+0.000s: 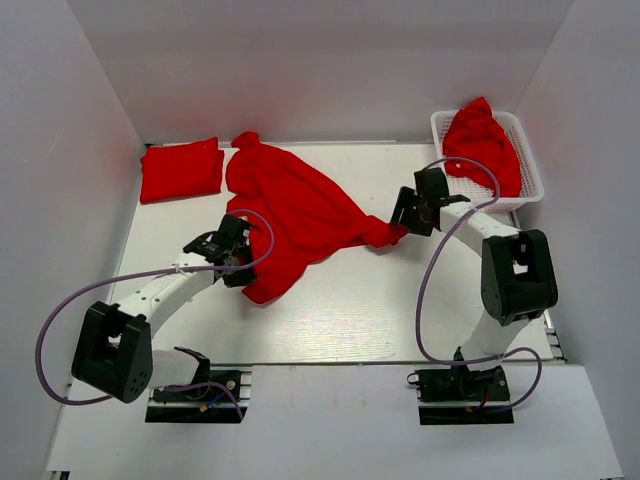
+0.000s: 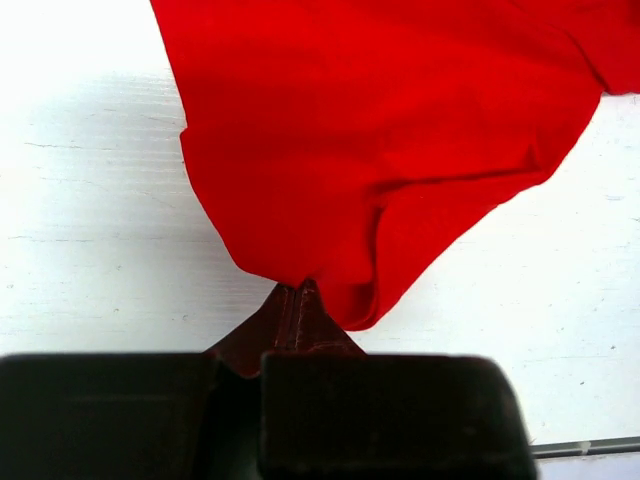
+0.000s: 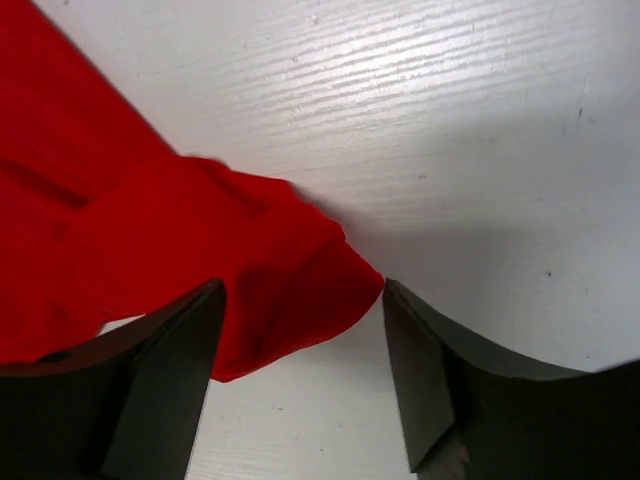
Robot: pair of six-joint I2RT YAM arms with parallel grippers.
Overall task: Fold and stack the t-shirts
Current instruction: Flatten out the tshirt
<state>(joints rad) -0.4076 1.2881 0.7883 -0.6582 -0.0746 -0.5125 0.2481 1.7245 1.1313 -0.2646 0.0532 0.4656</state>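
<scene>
Where: the spread t-shirt (image 1: 300, 215) lies rumpled across the middle of the surface (image 1: 350, 320). A folded t-shirt (image 1: 181, 170) is at the far left corner, and a third t-shirt (image 1: 482, 140) is in the basket (image 1: 535, 190) at the far right corner.
Left side: the left end effector (image 2: 298, 298) is closed tight on the near edge of the spread t-shirt.
Right side: the right end effector (image 3: 302, 292) has its jaws wide, one on each side of a pointed cloth corner, not pinching it.
Handling: the cloth looks soft, light and limp, so it will probably sag and bunch. It is better to take it at hems or corners, well apart.
</scene>
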